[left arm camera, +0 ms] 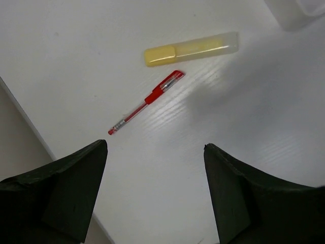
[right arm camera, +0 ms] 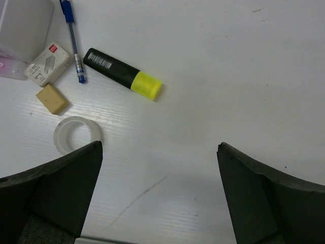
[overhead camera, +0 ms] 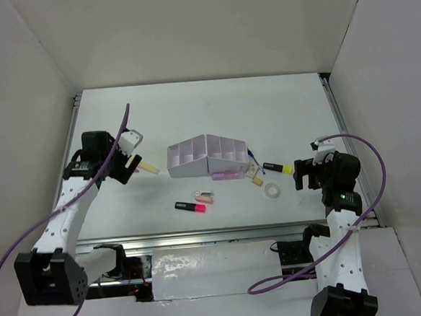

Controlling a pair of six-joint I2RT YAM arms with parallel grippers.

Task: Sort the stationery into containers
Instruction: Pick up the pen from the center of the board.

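1. The left gripper (left arm camera: pixel 155 168) is held open above the counter (overhead camera: pixel 265 111), to the left of the white organiser (overhead camera: pixel 207 154); nothing is gripped.
2. The cream stick (left arm camera: pixel 190 49) is seen ahead of that gripper, on the organiser's left side, with a red pen (left arm camera: pixel 147 101) between stick and gripper. The stick's long axis runs nearly along the line between the two fingers, so a wrist turn is judged necessary before it can be closed on; the pen lies diagonally.
3. The right gripper (right arm camera: pixel 158 152) is likewise held open and empty, to the right of the organiser.
4. The black-yellow highlighter (right arm camera: pixel 122 73) lies ahead of it and toward the organiser, on a slant, yellow cap nearest the gripper. Closer to the organiser are found the blue pen (right arm camera: pixel 73 43), a boxed white eraser (right arm camera: pixel 48 63), the tan eraser (right arm camera: pixel 52 98) and the clear tape ring (right arm camera: pixel 77 134).
5. The left arm is judged nearer the stick and red pen, the right arm nearer the highlighter group.
6. In front of the organiser lie the purple marker (overhead camera: pixel 228 175), against its front wall, then the pink eraser (overhead camera: pixel 204 197) and the black-pink highlighter (overhead camera: pixel 191 206).
7. No item can be made out in the organiser's compartments from above; sorting is judged barely begun.
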